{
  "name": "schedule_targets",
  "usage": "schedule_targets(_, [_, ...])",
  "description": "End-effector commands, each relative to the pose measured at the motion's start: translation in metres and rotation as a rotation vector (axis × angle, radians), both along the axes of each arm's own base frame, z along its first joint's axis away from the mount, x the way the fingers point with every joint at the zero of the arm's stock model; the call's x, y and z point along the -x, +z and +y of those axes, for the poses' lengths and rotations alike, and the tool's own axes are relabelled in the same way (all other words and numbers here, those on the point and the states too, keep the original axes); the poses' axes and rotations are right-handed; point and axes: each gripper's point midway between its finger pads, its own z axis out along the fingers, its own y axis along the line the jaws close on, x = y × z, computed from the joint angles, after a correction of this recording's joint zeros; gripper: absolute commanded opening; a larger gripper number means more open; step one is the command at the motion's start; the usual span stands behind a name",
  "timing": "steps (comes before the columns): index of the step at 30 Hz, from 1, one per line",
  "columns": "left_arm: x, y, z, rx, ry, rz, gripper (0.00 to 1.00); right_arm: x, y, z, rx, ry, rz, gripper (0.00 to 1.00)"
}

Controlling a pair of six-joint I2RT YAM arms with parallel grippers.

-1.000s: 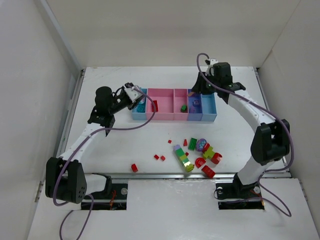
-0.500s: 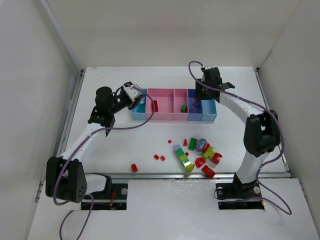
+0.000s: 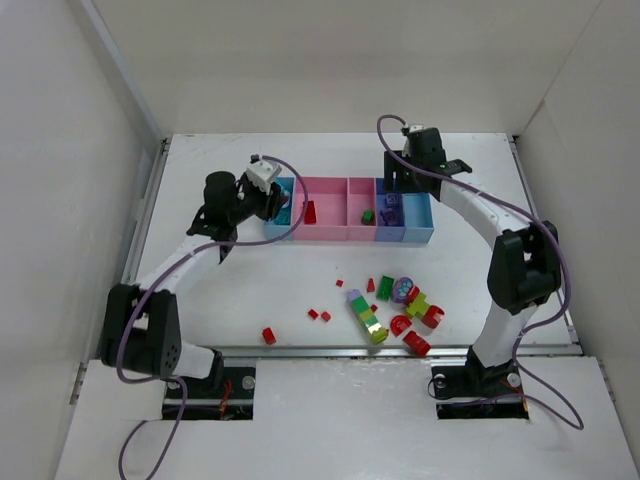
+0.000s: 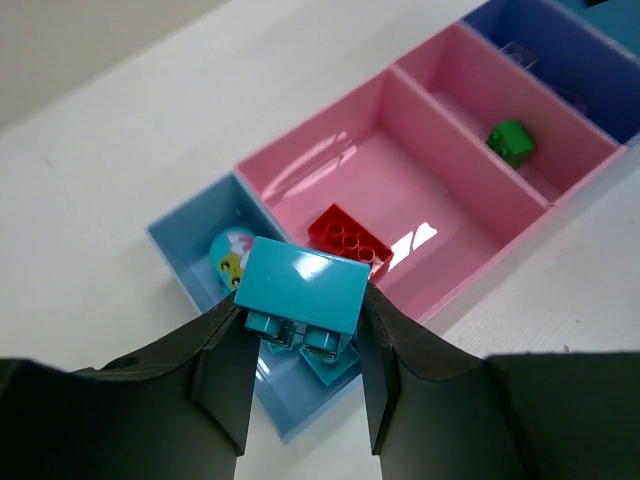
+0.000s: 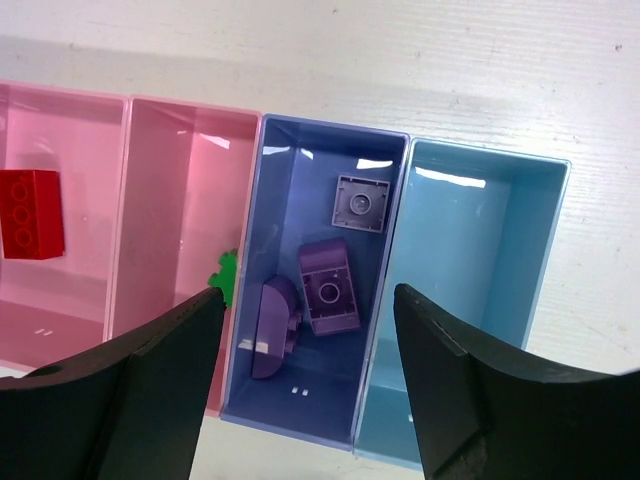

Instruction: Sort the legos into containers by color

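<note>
The left gripper (image 4: pixel 302 325) is clamped on a teal brick (image 4: pixel 300 285), up over the light blue bin (image 4: pixel 188 255) at the left end of the row of bins (image 3: pixel 340 239). A red brick (image 4: pixel 348 238) lies in the wide pink bin (image 4: pixel 330 170) beside it. The right gripper (image 5: pixel 308 300) is spread wide with nothing in it, above the purple-blue bin (image 5: pixel 290 180), where three purple bricks (image 5: pixel 328 285) lie. More bricks (image 3: pixel 366 315) lie loose on the table (image 3: pixel 250 290), in front of the bins

containers (image 3: pixel 335 237) in a row behind, legos (image 3: pixel 367 316) scattered in front, rightward
</note>
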Motion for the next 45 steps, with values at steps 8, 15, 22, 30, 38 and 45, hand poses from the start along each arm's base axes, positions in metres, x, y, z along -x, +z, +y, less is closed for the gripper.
schedule_targets(8, [-0.031,-0.035,0.011,0.104,0.255,0.271,0.15,0.002,0.05,0.003,-0.017,0.032,-0.117,0.74])
schedule_targets(15, [-0.037,-0.046,0.011,0.033,0.26,0.238,0.53,0.01,0.048,0.002,-0.015,0.045,-0.115,0.74])
schedule_targets(22, [-0.039,-0.042,0.011,0.012,0.241,0.213,0.84,0.009,0.06,0.006,-0.001,0.073,-0.148,0.74])
schedule_targets(30, [-0.027,-0.004,0.005,-0.162,0.046,0.0,0.63,0.049,0.06,0.041,0.145,0.223,-0.118,0.79])
schedule_targets(38, [0.135,-0.077,0.018,-0.799,-0.968,-0.308,0.63,0.116,0.033,0.088,0.217,0.463,-0.034,0.93])
schedule_targets(45, [0.187,-0.106,0.045,-0.991,-1.451,-0.325,0.68,0.122,0.033,0.104,0.156,0.508,-0.022,0.93])
